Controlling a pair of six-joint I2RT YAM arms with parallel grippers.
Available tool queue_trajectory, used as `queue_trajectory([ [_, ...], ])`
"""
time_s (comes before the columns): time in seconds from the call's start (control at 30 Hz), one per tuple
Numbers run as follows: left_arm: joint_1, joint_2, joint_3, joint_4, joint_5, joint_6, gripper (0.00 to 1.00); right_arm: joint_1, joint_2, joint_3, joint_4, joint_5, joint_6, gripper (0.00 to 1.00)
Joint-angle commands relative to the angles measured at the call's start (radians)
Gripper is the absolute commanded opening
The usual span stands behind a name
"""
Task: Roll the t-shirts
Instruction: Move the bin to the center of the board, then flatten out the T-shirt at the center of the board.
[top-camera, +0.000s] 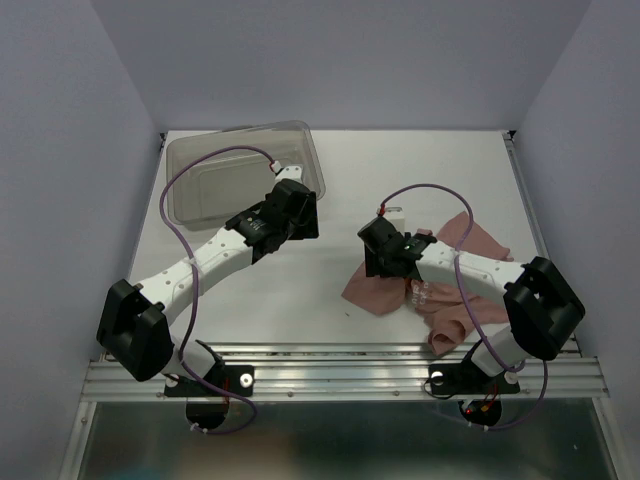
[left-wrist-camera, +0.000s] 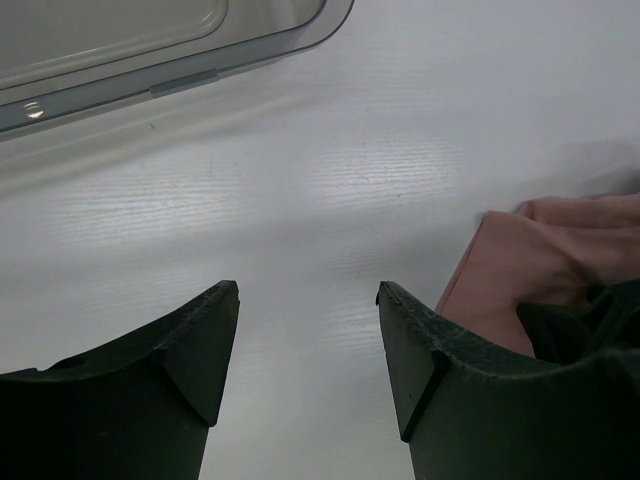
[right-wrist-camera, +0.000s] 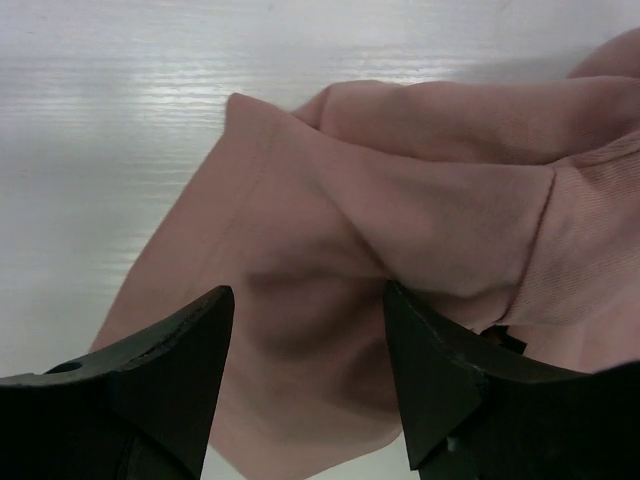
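Lying in a loose, crumpled heap on the right half of a white bench, nearer its front edge than its back, is a dusty-pink soft cotton t-shirt. It is unrolled, with soft folds and one flap spread toward the back-right. The right gripper hangs directly over the shirt's left part. In its wrist view the two dark fingers stand well apart, with pink cloth spread below and between them; they grip nothing, and whether their tips touch the cloth cannot be told. The right arm reaches across the heap and hides its middle from above. On the bench's left half, well apart from the shirt, the left gripper hovers over bare bench surface, its fingers likewise spread wide and holding nothing. The shirt's nearest edge shows at the right side of that wrist view. Just beyond this gripper, in the back-left corner of the bench, sits a clear grey plastic bin with rounded corners, slightly askew to the bench edges.
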Motion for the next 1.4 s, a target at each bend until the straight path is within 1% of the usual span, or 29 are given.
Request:
queue_trajectory([
  [0.0,0.004,-0.036,0.0,-0.003,-0.015,-0.014,0.69,0.002,0.018,0.046,-0.036,0.109,0.036,0.64],
  [0.07,0.004,-0.033,0.001,-0.002,-0.015,-0.016,0.69,0.002,0.004,0.038,-0.033,0.108,0.036,0.6],
  [0.13,0.004,-0.028,0.003,0.0,-0.015,-0.016,0.69,0.002,-0.017,0.032,-0.018,0.096,0.029,0.61],
  [0.2,0.004,-0.025,0.005,0.0,-0.017,-0.017,0.69,0.002,-0.031,0.027,-0.001,0.068,0.008,0.64],
  [0.23,0.004,-0.022,0.002,0.002,-0.02,-0.019,0.69,0.002,-0.039,0.014,0.031,0.021,-0.013,0.66],
  [0.27,0.004,-0.02,0.003,0.002,-0.026,-0.023,0.69,0.011,-0.052,0.006,0.05,-0.007,-0.023,0.71],
  [0.33,0.004,-0.016,0.001,0.002,-0.031,-0.026,0.69,0.022,-0.057,-0.014,0.093,-0.068,-0.03,0.74],
  [0.43,0.004,-0.008,0.001,-0.003,-0.04,-0.031,0.69,0.058,-0.016,-0.011,0.11,-0.094,-0.027,0.75],
  [0.5,0.004,-0.007,0.001,-0.006,-0.046,-0.031,0.69,0.089,0.016,0.0,0.107,-0.078,-0.026,0.74],
  [0.6,0.004,-0.005,0.003,-0.012,-0.06,-0.036,0.69,0.125,0.084,0.021,0.11,-0.067,-0.037,0.71],
  [0.63,0.004,-0.005,0.001,-0.012,-0.06,-0.037,0.69,0.125,0.121,0.032,0.11,-0.073,-0.038,0.67],
  [0.83,0.004,-0.01,0.021,-0.041,-0.071,-0.055,0.69,0.125,0.193,0.018,0.146,-0.104,-0.043,0.51],
  [0.87,0.005,-0.019,0.026,-0.046,-0.071,-0.057,0.69,0.125,0.21,0.018,0.149,-0.108,-0.046,0.43],
  [0.9,0.005,-0.023,0.035,-0.049,-0.078,-0.059,0.69,0.125,0.214,0.018,0.157,-0.113,-0.047,0.39],
  [0.93,0.005,-0.03,0.04,-0.052,-0.083,-0.059,0.69,0.125,0.218,0.014,0.162,-0.12,-0.049,0.33],
  [0.97,0.005,-0.043,0.043,-0.057,-0.089,-0.06,0.69,0.125,0.216,0.012,0.165,-0.124,-0.049,0.2],
  [1.03,0.005,-0.057,0.052,-0.061,-0.101,-0.065,0.69,0.125,0.202,0.012,0.172,-0.119,-0.05,0.04],
  [1.07,0.007,-0.068,0.057,-0.066,-0.103,-0.065,0.69,0.125,0.193,0.017,0.172,-0.116,-0.046,0.01],
  [1.2,0.016,-0.088,0.077,-0.089,-0.104,-0.085,0.69,0.125,0.118,0.062,0.171,-0.11,-0.058,0.01],
  [1.23,0.019,-0.094,0.095,-0.107,-0.106,-0.098,0.69,0.099,0.077,0.076,0.169,-0.127,-0.061,0.01],
  [1.33,0.022,-0.117,0.109,-0.112,-0.095,-0.112,0.69,0.06,0.034,0.159,0.172,-0.148,-0.073,0.01],
  [1.37,0.024,-0.134,0.106,-0.095,-0.087,-0.115,0.69,0.022,0.03,0.188,0.172,-0.151,-0.093,0.01],
])
